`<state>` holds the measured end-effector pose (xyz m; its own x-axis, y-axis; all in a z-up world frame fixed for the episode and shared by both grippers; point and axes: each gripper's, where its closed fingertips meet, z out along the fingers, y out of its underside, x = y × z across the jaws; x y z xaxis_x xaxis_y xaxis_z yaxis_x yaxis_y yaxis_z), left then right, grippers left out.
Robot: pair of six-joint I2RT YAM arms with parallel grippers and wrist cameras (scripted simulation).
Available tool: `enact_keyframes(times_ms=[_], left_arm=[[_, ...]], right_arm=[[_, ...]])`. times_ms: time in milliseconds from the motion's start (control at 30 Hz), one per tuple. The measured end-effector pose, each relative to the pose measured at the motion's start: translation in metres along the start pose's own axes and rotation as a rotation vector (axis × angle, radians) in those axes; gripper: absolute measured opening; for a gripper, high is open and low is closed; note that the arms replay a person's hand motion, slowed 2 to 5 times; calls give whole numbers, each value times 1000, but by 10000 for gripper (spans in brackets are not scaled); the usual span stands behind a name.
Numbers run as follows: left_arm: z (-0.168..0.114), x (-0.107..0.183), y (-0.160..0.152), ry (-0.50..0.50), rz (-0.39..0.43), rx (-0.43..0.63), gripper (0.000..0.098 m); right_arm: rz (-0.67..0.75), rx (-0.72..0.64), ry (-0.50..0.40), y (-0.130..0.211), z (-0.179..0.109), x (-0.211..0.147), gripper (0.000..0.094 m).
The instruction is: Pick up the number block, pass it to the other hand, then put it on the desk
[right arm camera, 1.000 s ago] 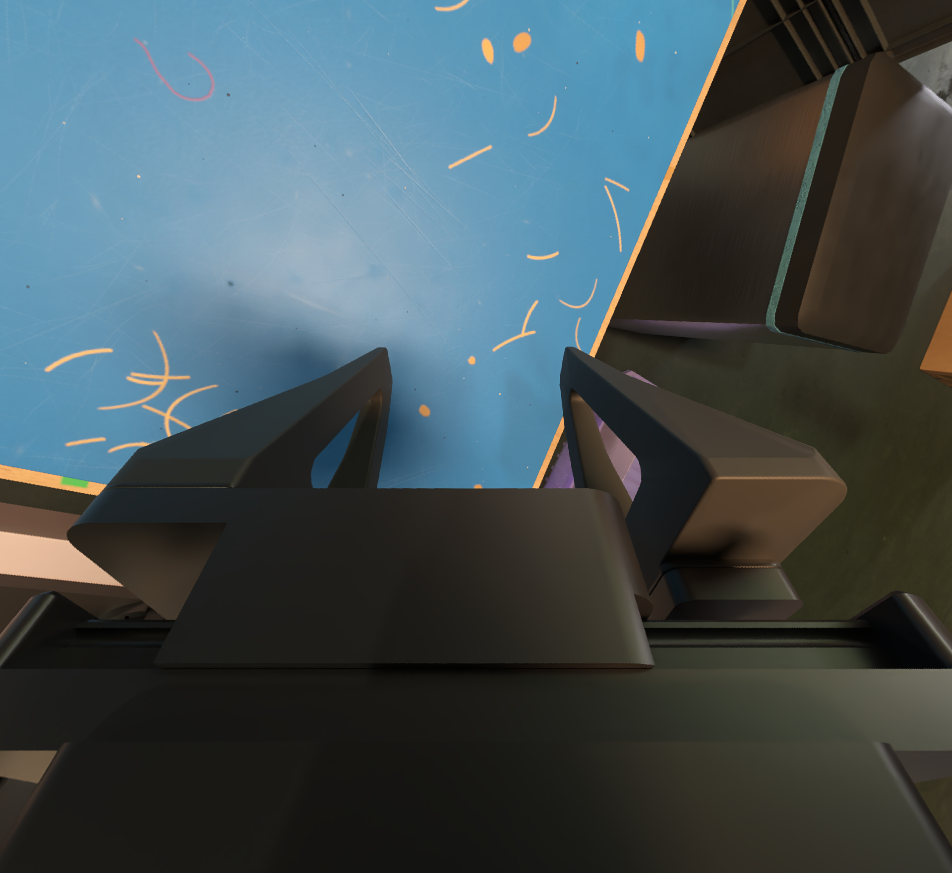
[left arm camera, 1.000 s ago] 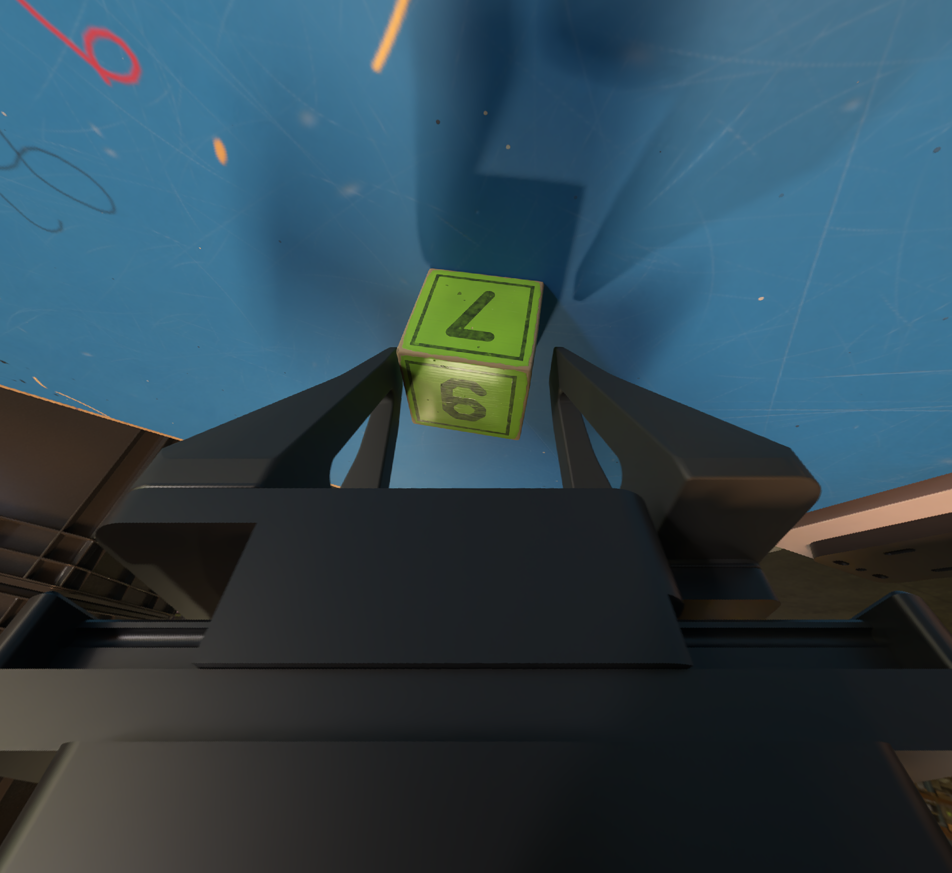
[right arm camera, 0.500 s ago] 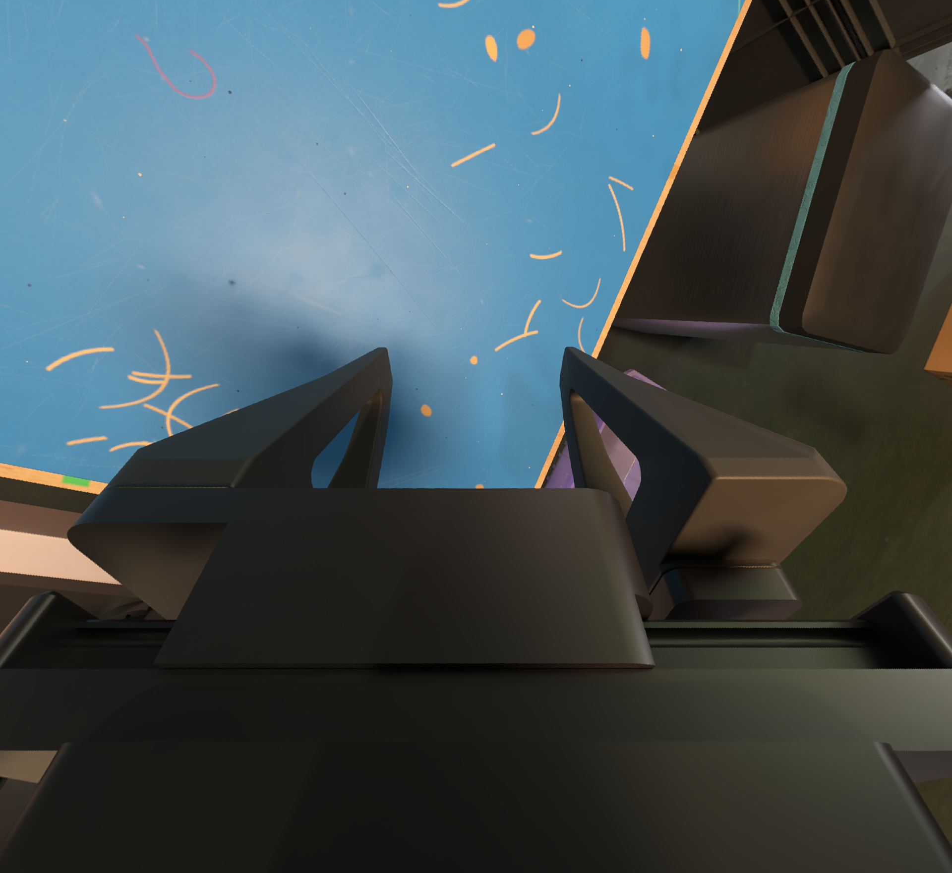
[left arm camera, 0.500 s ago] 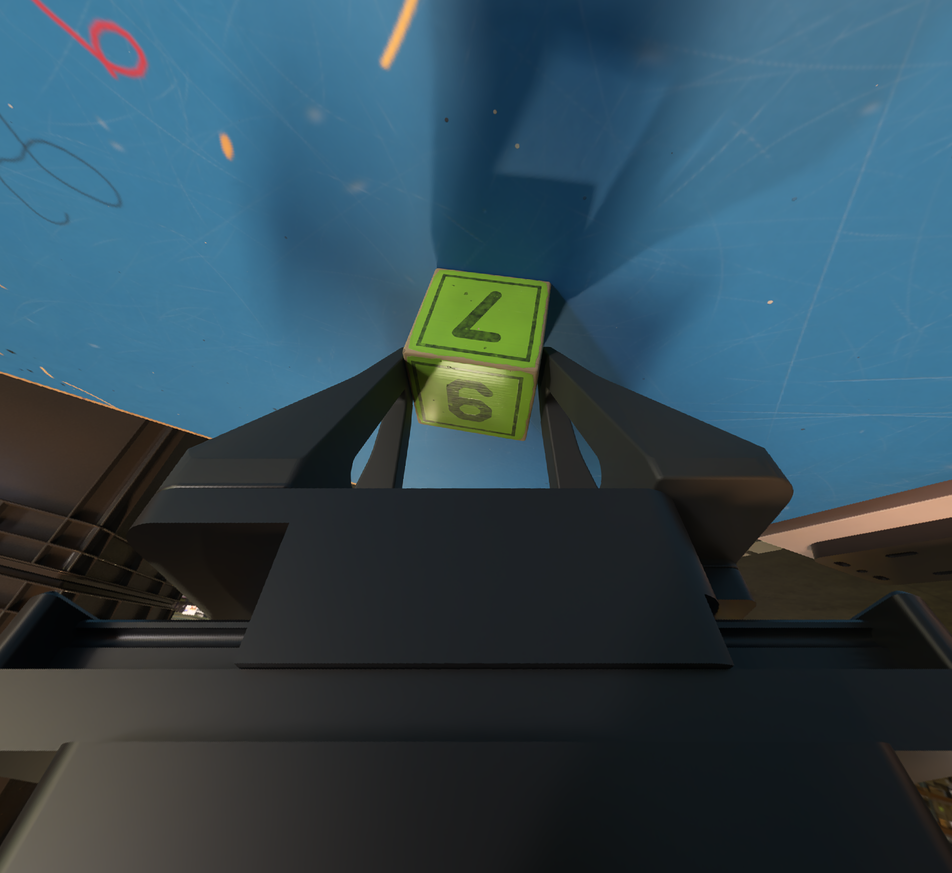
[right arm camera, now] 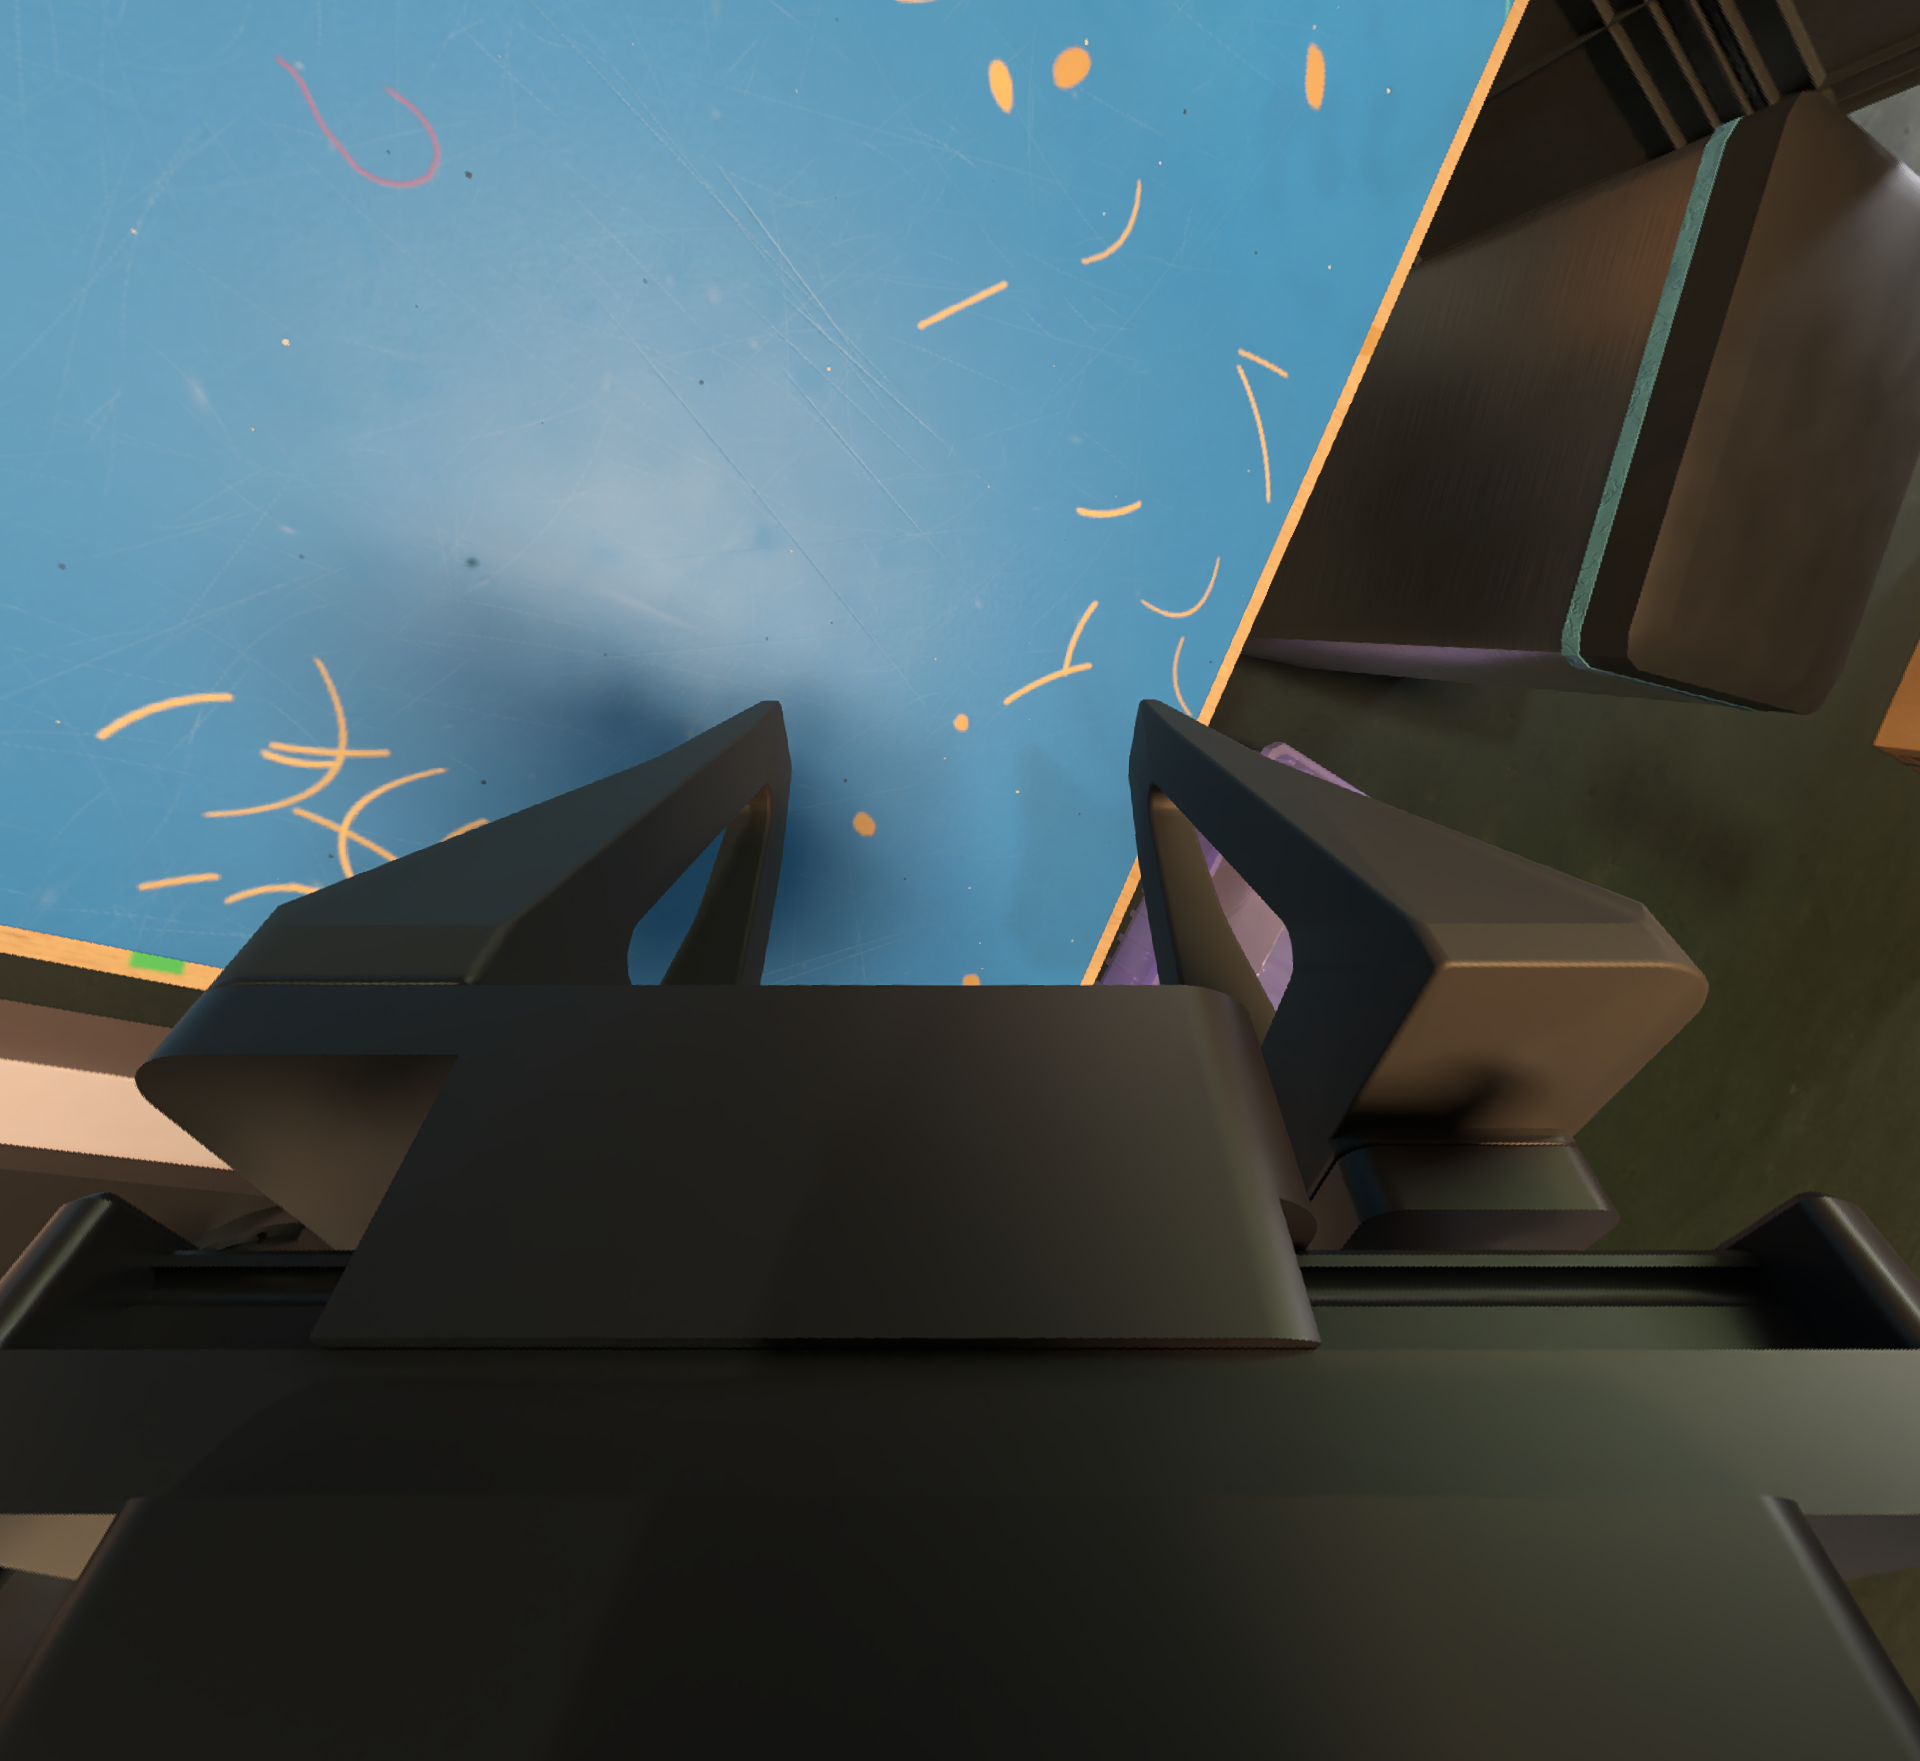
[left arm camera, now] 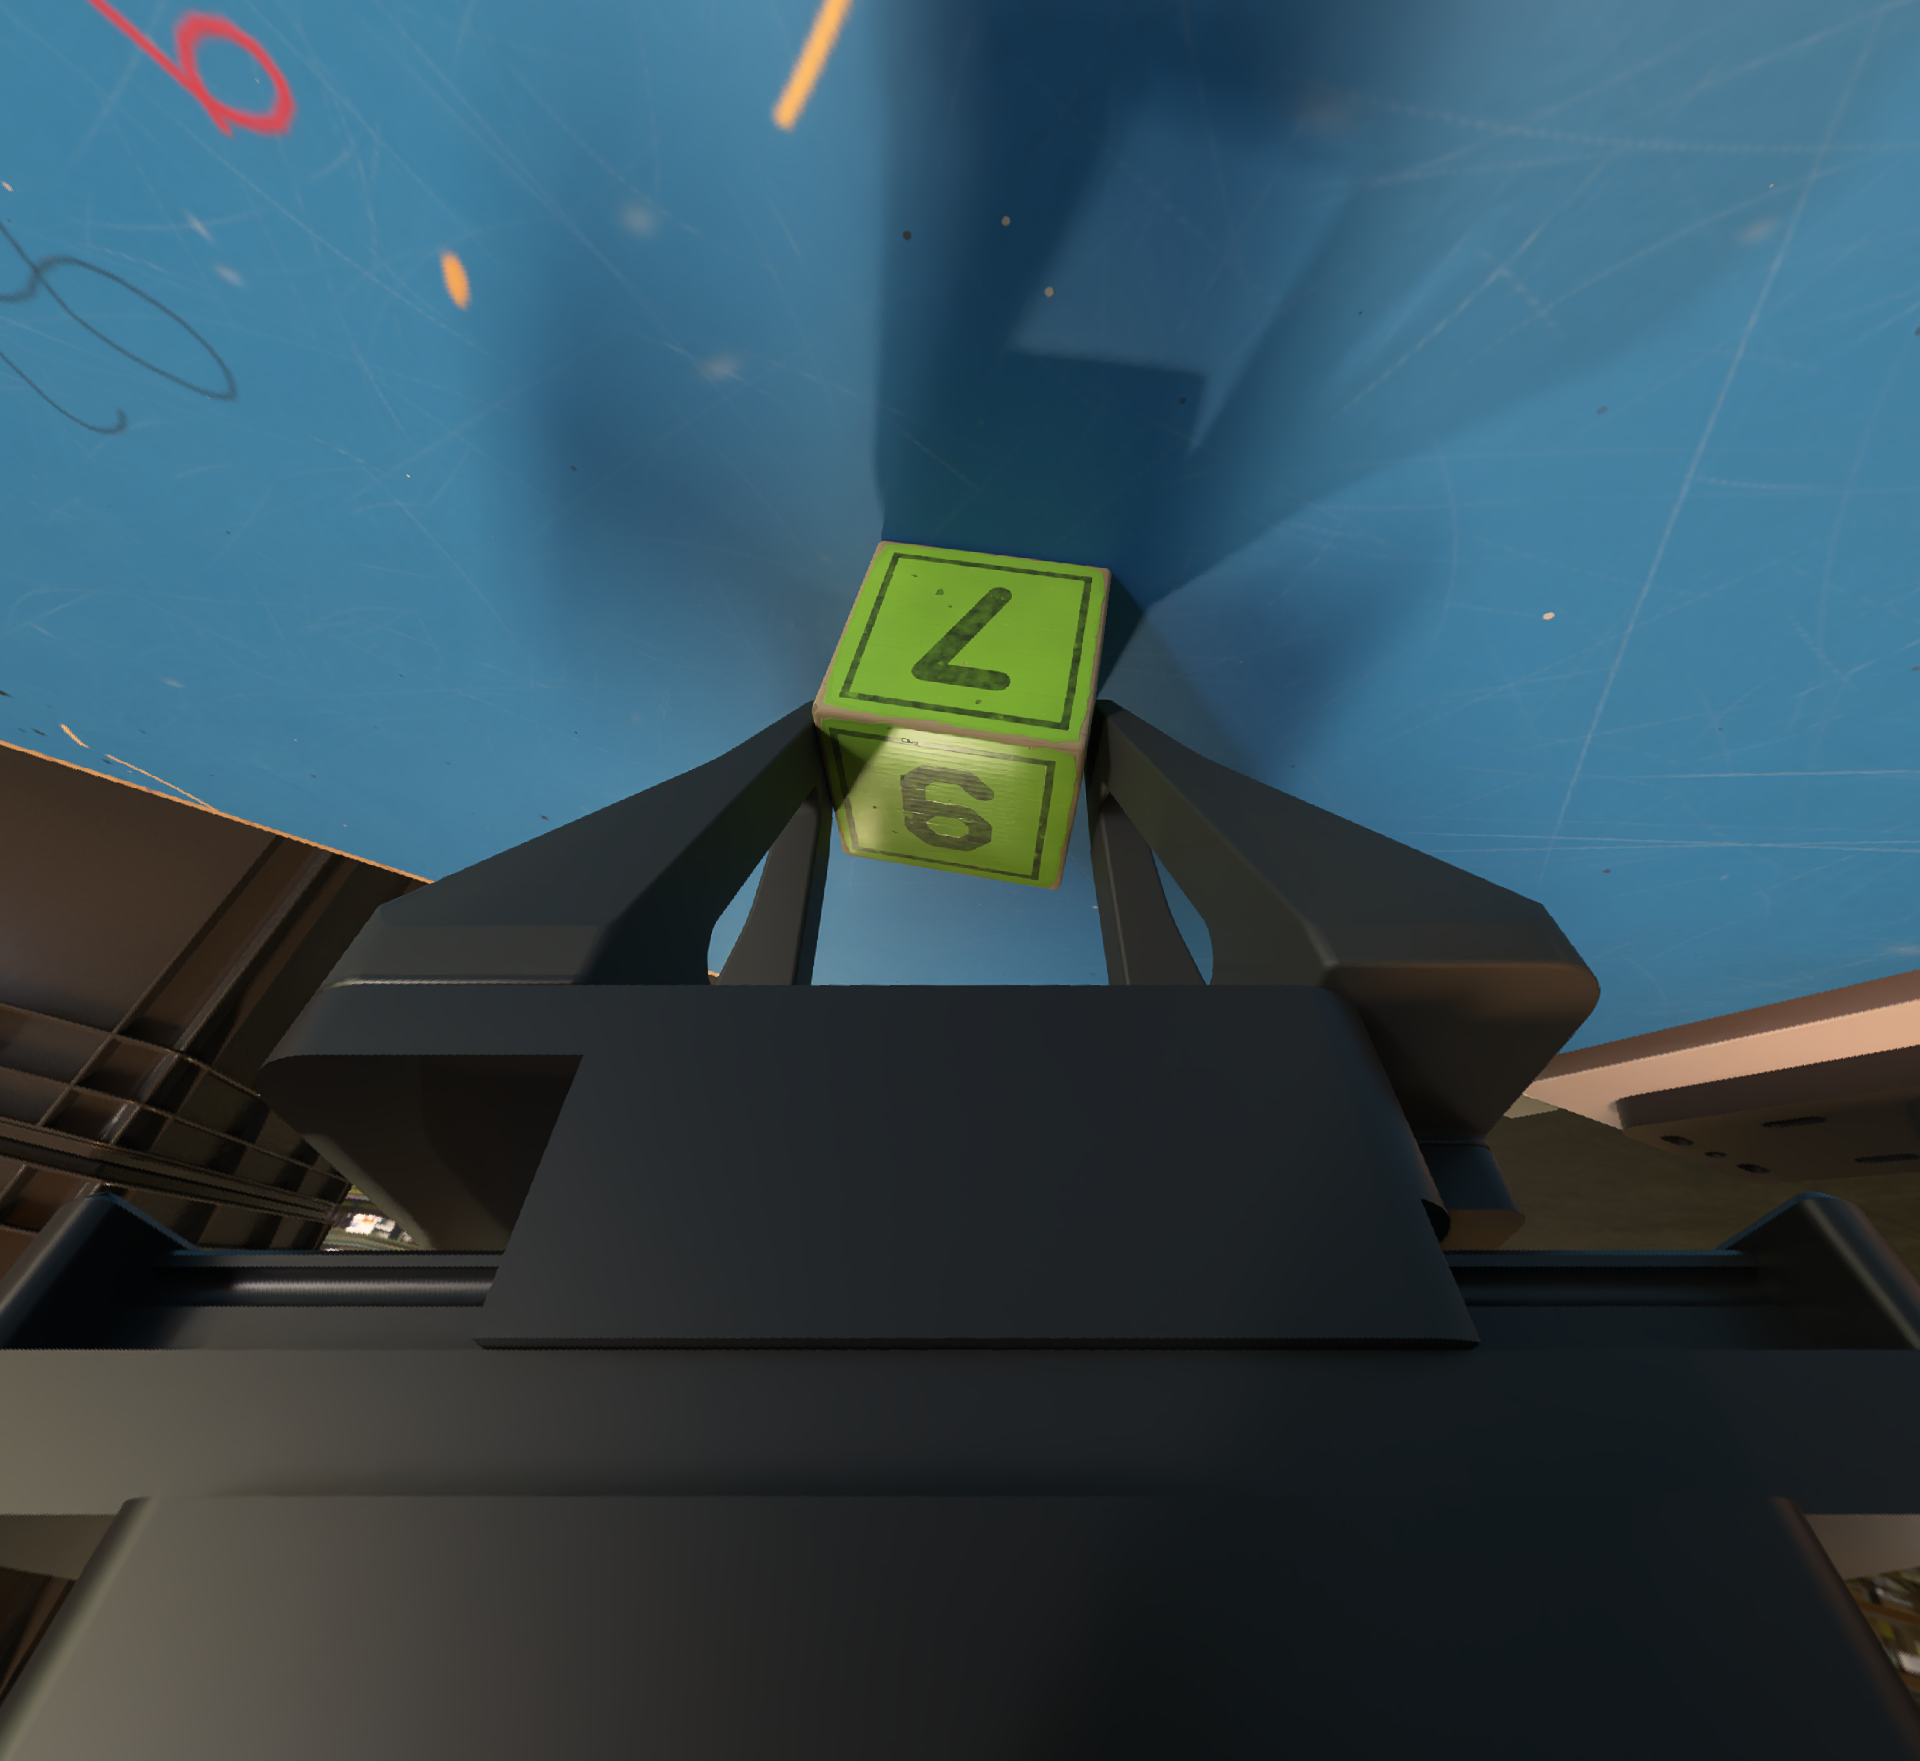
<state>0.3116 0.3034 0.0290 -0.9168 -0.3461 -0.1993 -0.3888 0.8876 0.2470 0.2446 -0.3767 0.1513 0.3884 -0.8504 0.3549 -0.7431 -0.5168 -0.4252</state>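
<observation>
A green number block [left arm camera: 961, 709] with black digits on its faces sits between the fingertips of my left gripper [left arm camera: 958, 724]. Both black fingers press its side faces, so the gripper is shut on the block. Whether it still touches the blue desk [left arm camera: 416, 423] I cannot tell. My right gripper [right arm camera: 958, 724] is open and empty, held above the blue desk [right arm camera: 582, 381] near its right edge. The block does not show in the right wrist view.
The desk is scratched, with orange, red and dark scribbles. Its orange-rimmed edge [left arm camera: 260, 818] runs at lower left in the left wrist view. In the right wrist view the desk edge [right arm camera: 1382, 319] runs diagonally; beyond it stands a dark box-like object [right arm camera: 1714, 423].
My left gripper's fingers have closed in from either side onto the green block. The right gripper has hardly moved.
</observation>
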Motion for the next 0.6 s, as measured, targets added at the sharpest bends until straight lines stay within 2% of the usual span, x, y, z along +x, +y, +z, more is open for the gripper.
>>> enact_keyframes(times_ms=[600], left_arm=[[-14, -3, 1, 2, -58, 52, 411]], right_arm=[[1, 2, -5, 1, 0, 0, 557]])
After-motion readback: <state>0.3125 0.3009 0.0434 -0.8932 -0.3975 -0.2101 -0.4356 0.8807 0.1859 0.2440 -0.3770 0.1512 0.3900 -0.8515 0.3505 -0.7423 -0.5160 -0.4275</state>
